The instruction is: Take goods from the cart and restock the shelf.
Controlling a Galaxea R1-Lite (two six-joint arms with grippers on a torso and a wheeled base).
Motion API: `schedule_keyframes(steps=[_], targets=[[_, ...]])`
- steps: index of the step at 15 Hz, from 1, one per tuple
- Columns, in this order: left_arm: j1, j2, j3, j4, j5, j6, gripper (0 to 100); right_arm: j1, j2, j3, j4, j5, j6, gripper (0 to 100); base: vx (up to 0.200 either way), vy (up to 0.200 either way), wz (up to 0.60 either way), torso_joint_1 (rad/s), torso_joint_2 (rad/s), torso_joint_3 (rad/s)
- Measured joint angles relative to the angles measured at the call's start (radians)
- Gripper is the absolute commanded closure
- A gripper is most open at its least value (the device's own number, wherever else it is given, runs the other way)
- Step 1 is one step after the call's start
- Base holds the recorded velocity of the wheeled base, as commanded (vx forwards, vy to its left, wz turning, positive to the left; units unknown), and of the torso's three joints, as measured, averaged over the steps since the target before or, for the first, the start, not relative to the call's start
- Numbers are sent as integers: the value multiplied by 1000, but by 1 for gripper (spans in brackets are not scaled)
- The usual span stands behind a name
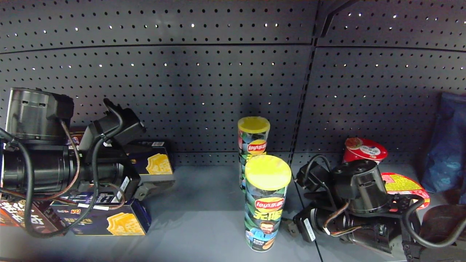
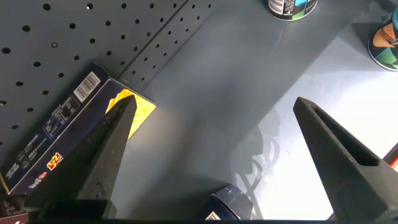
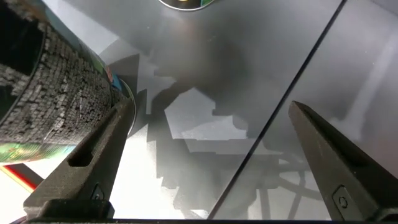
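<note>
Two chip canisters with yellow lids stand on the grey shelf (image 1: 204, 211), one at the back (image 1: 253, 140) and one in front (image 1: 267, 203). My right gripper (image 1: 291, 227) sits low, just right of the front canister. In the right wrist view the gripper (image 3: 211, 106) is open and the front canister (image 3: 50, 93) stands outside one finger (image 3: 93, 168), with nothing between the jaws. My left gripper (image 1: 156, 186) hangs by the blue snack boxes (image 1: 127, 220). It is open (image 2: 214, 106) over bare shelf, with a blue box (image 2: 68, 124) beside one finger (image 2: 106, 162).
Red cup noodles (image 1: 364, 149) and a second cup (image 1: 404, 183) stand at the right, with a blue bag (image 1: 447, 145) beyond them. A dark box (image 1: 14, 214) lies at the far left. The pegboard back wall (image 1: 204, 83) closes the shelf behind.
</note>
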Motion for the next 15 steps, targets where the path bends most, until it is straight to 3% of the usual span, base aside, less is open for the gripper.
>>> schedule_keyframes(steps=[15], targets=[[0, 3, 0, 0, 0, 0, 0, 15, 20, -22, -1, 3, 0, 0, 0, 0, 0, 0, 0, 0]])
